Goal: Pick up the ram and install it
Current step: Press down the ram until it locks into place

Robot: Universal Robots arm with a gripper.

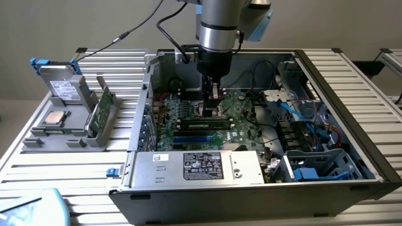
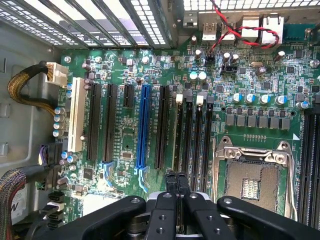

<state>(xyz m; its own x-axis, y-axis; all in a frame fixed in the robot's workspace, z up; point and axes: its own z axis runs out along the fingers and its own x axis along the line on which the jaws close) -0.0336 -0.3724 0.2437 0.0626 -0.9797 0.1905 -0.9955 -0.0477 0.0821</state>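
Note:
The ram, a slim dark-green stick with black chips, lies along a slot on the motherboard inside the open computer case. My gripper hangs straight down just behind the ram's middle, close above the board. Whether it touches the ram I cannot tell. In the wrist view my gripper is shut, its two dark fingers pressed together with nothing between them. They sit over the row of black memory slots beside the empty processor socket.
A grey fixture at the exterior view's left holds a hard drive, a silver processor chip and a taller green card. The power supply and blue drive cage line the case's near side. Cables crowd the right.

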